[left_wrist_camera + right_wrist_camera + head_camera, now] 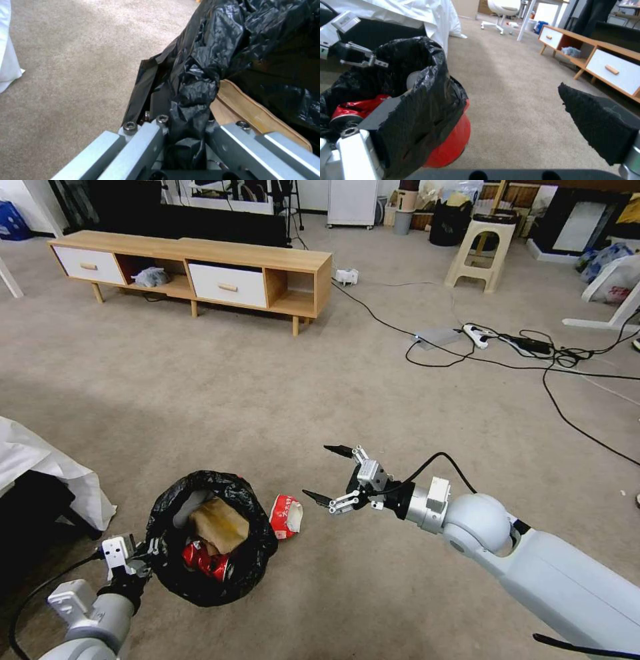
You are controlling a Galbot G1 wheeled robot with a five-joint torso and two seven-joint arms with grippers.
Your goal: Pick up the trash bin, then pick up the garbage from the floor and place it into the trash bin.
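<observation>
Head view: the bin (210,537) sits low at the left, lined with a black bag (257,550) folded over its rim. The left gripper (150,557) clamps the rim on the robot's near-left side. Left wrist view shows its jaws closed on the bunched bag (191,100), with the brown paper box (253,115) just beyond.

Bin contents visible from the head: brown box (220,523) on top, crushed red can (203,560) below it.

A red-white wrapper (287,517) lies on the carpet (373,593), touching the bin's right side. White markings appear on the wrapper; the text cannot be read.

The right gripper (327,473) hovers just right of the wrapper, above the carpet. Its jaws are wide open and hold nothing. Right wrist view shows the two black pads (600,120) well apart, with the bin (403,82) at the left.

A wooden cabinet (200,267) stands across the room. Cables (507,350) run over the carpet at the right.
</observation>
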